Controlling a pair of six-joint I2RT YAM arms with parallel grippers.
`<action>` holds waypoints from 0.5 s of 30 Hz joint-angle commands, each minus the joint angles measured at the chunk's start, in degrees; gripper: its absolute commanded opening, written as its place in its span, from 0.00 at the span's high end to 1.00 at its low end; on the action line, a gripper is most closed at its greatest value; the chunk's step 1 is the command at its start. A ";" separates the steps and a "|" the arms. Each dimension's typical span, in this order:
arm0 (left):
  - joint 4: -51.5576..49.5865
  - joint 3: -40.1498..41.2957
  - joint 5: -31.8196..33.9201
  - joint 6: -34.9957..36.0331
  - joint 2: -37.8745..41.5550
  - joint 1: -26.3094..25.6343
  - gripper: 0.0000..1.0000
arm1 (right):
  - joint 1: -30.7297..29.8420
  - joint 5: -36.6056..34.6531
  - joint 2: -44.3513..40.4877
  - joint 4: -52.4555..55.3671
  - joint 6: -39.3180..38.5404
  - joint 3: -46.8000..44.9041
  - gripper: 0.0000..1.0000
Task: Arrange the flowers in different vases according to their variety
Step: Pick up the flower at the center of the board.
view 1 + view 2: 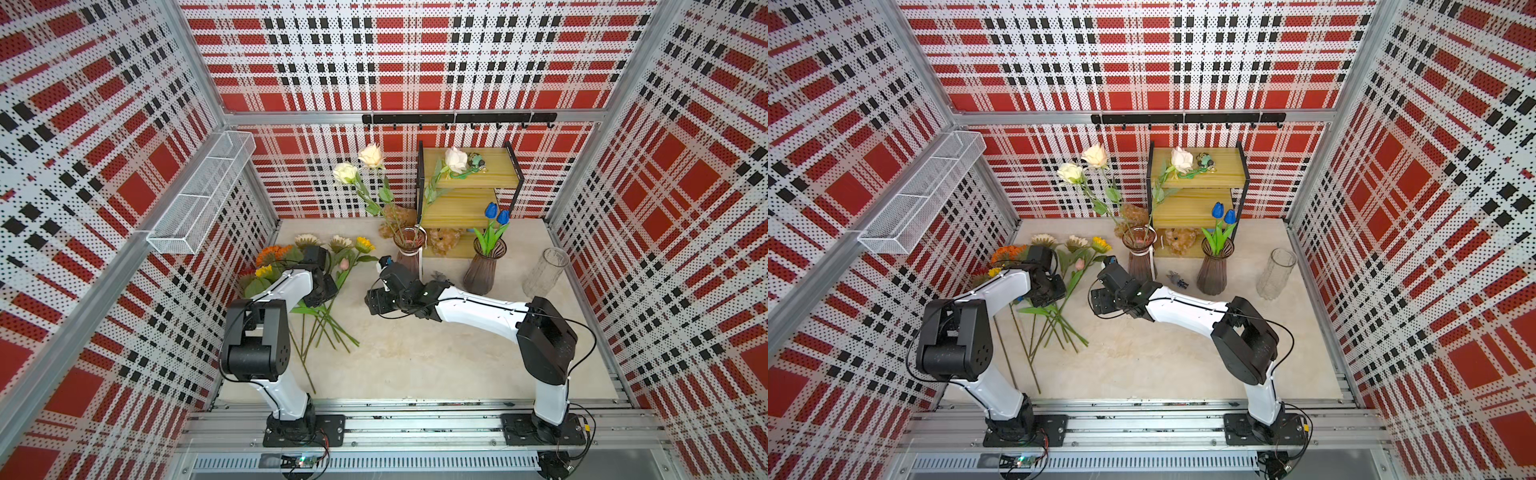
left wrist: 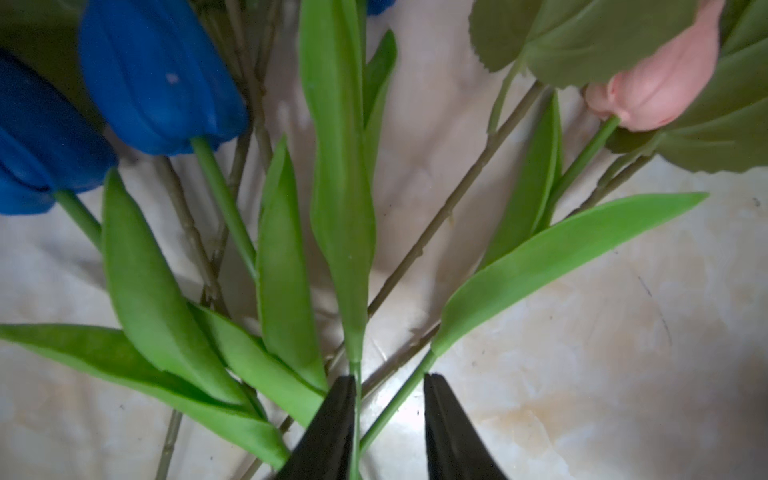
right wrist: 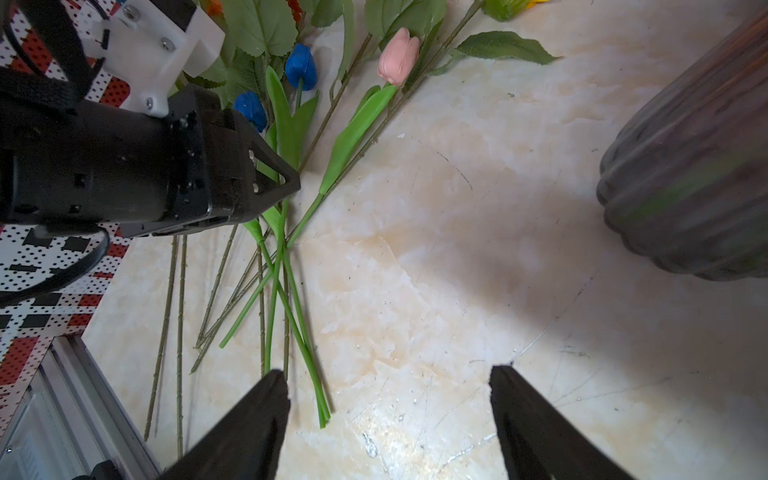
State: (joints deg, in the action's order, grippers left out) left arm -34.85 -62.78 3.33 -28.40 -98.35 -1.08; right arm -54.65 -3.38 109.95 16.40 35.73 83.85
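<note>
Over by the left arm, loose flowers (image 1: 344, 263) are lying on the table (image 1: 415, 353), and the left gripper (image 2: 390, 376) is straddling two green tulip stems (image 2: 394, 405), jaws narrow but gapped. Right gripper (image 3: 388, 374) is hovering spread wide, empty, near the rose vase (image 1: 409, 253).

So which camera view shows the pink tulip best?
The right wrist view: the pink tulip shows whole there, bloom, leaf and stem. The left wrist view shows it large, but the picture's edge cuts the bloom. In both top views it is only a small pink spot.
</note>
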 commanded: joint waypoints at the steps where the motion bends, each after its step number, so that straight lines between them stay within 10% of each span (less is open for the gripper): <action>1: 1.40 0.02 0.89 1.32 -0.92 0.72 0.67 | -0.43 0.37 1.00 0.44 0.48 2.51 0.19; 15: 3.94 2.77 -0.26 1.77 -3.50 0.57 0.69 | -0.45 0.74 1.94 1.44 0.75 4.26 0.19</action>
State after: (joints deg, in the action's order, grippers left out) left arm -31.92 -61.19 3.42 -27.46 -100.84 -0.56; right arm -54.65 -2.96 110.69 16.93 36.12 86.76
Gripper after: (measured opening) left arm 0.311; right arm 0.808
